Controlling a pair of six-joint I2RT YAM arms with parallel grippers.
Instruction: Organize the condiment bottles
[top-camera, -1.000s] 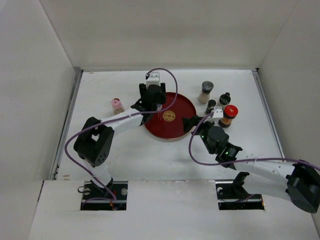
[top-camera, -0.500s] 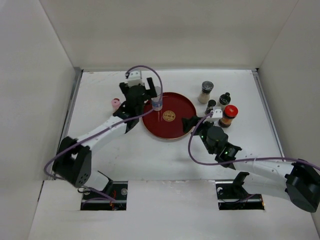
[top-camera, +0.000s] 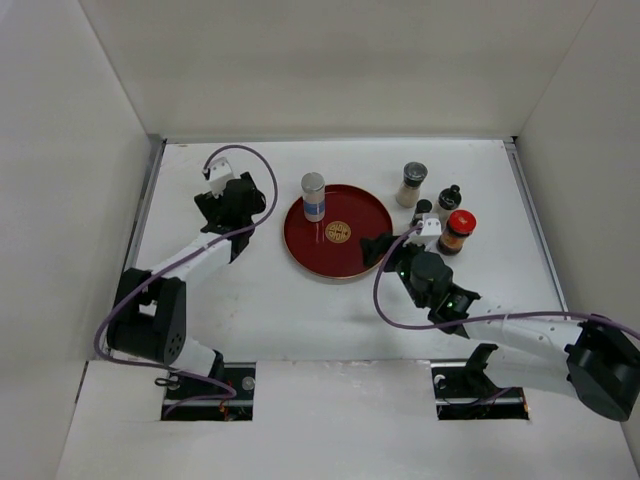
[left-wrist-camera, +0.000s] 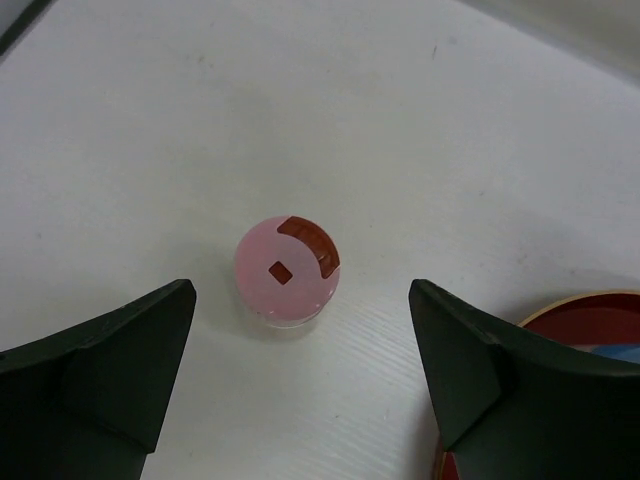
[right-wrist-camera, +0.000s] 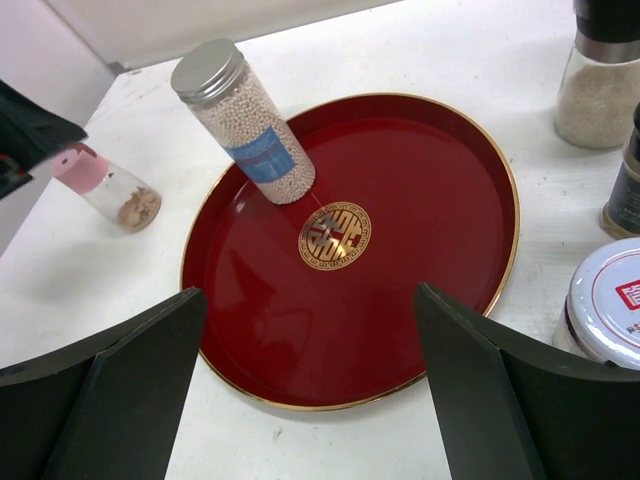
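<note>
Both our grippers are spread wide and empty beside the red tray (top-camera: 345, 265).
On the table (top-camera: 260, 300), the tray carries one silver-capped jar (top-camera: 313, 196), upright near its far-left rim. Our left gripper (left-wrist-camera: 298, 295) hangs above the pink-capped jar (left-wrist-camera: 287, 271), which stands left of the tray. Our right gripper (right-wrist-camera: 310, 295) faces the tray's near-right edge. A grey-capped shaker (top-camera: 412, 184) and a red-capped jar (top-camera: 459, 231) stand right of the tray.

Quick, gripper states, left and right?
Left gripper: open, empty, poised over the small clear pink-capped jar.
Right gripper: open, empty, facing the round red tray.
</note>
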